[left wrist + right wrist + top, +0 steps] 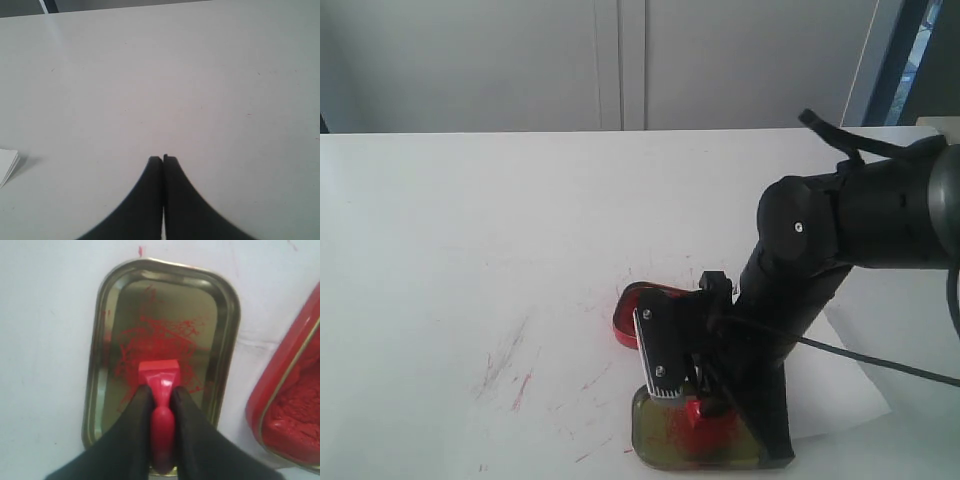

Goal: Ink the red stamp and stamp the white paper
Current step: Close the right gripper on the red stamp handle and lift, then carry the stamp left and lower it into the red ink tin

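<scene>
My right gripper (161, 390) is shut on the narrow handle of the red stamp (159, 374). The stamp's square base points down into the gold-olive lid (100, 345), over its red smears; whether it touches I cannot tell. In the exterior view the same gripper (695, 398) holds the stamp (707, 410) at the table's front edge. The white paper (845, 385) lies behind and right of the lid, partly hidden by the right arm. My left gripper (163, 159) is shut on nothing above bare tabletop and does not show in the exterior view.
The red tin of ink paste (292, 412) sits open beside the lid, and shows just behind it in the exterior view as the red tin (632, 308). Red scratches (520, 385) mark the white table. A white sheet corner (6, 164) lies off to one side in the left wrist view.
</scene>
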